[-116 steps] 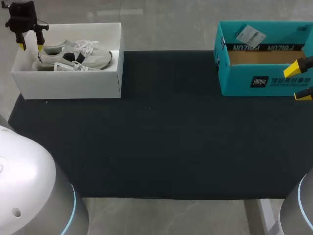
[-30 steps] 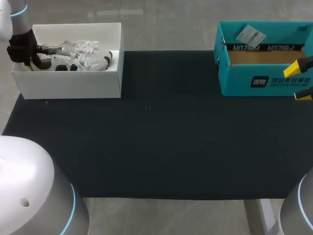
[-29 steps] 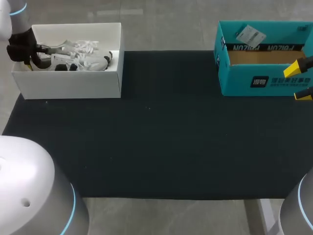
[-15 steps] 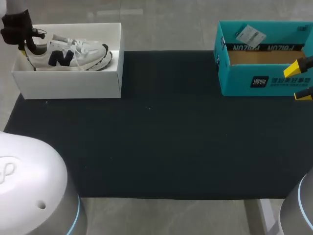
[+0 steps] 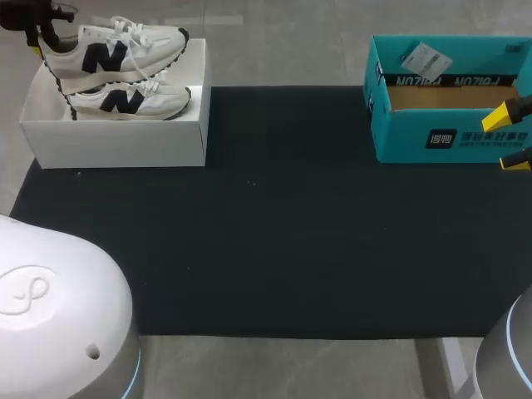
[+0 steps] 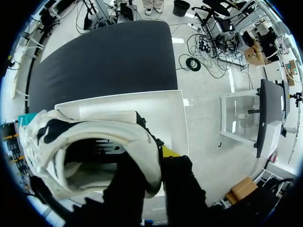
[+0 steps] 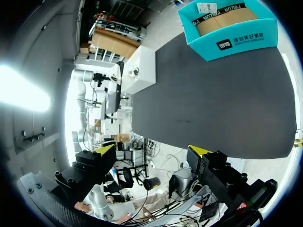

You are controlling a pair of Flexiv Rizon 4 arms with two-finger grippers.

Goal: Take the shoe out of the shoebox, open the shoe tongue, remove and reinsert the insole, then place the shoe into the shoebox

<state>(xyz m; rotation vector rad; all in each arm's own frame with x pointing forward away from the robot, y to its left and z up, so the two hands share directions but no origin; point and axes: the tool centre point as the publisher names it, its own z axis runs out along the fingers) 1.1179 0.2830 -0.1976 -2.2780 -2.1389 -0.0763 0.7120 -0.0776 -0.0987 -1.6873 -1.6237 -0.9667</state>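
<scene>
pinching the shoe point(image 5: 112, 51) by its heel, left gripper point(image 5: 41, 41) holds it above the shoebox point(image 5: 116, 137); right gripper point(image 7: 151, 151) spread, idle; tongue, insole, return outstanding.

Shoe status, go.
Left pincer shut on shoe at heel, above white shoebox. Right pincer open by teal box. Second shoe below in shoebox.

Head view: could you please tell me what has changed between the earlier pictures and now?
The left gripper dipped into the white shoebox, closed its fingers on the heel of one shoe and lifted it up above the box. The second shoe remains inside; the right gripper and the teal box did not move.
</scene>
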